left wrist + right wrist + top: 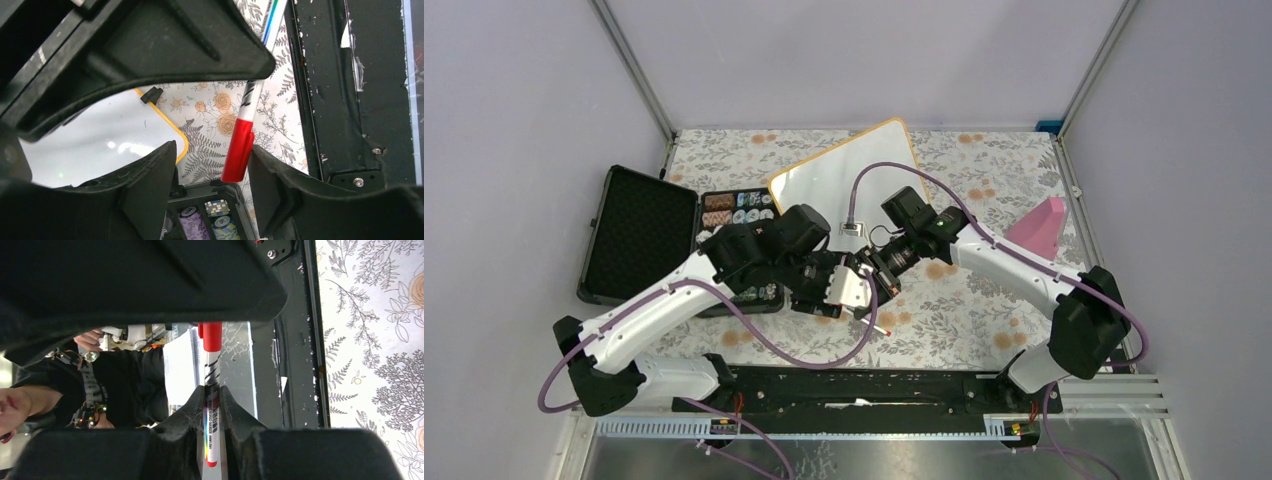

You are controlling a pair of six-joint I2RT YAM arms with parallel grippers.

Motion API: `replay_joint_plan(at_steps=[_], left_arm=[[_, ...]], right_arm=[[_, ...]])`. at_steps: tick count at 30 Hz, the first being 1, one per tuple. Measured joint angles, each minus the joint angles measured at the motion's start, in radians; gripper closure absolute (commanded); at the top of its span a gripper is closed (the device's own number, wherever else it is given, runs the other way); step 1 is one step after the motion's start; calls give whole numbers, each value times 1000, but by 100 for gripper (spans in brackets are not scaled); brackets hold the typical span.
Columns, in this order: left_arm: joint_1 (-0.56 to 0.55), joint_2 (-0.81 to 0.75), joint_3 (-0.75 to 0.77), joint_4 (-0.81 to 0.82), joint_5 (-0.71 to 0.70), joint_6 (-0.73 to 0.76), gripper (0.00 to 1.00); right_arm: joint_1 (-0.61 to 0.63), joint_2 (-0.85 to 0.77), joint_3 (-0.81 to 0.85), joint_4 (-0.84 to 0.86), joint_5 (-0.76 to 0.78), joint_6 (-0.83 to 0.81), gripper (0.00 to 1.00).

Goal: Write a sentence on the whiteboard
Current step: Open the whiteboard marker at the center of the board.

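Clamps the marker in the right gripper, straddles its red cap with open fingers of the left gripper, leaves the whiteboard blank, uncapping and writing pending.

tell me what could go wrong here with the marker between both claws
1. The red cap sits off-centre between the fingers of the open left claw, close to one side; closing could knock the marker askew rather than grip it squarely.
2. The right claw pinches only the slim barrel, so a cap pull might slide the marker out.
3. A dropped cap could land in the open chip case.
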Motion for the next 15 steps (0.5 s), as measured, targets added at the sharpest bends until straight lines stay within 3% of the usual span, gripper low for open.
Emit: replay_joint_plan(at_steps=[5,10,11,12,15], left_arm=[[-52,0,-2,-13,-31,26,53],[-72,-1,-40,-24,-52,46,89],[-72,-1,-46,-28,-51,43,95],[-72,-1,-48,-34,-46,35,100],[-51,-5,-49,-38,-15,5,100]], right_arm=[[0,10,0,6,-24,18,100],[0,10,0,7,-38,24,100],[-1,10,0,7,-37,26,96],[-3,10,0,9,-35,26,84],[-23,10,0,13,-40,30,44]])
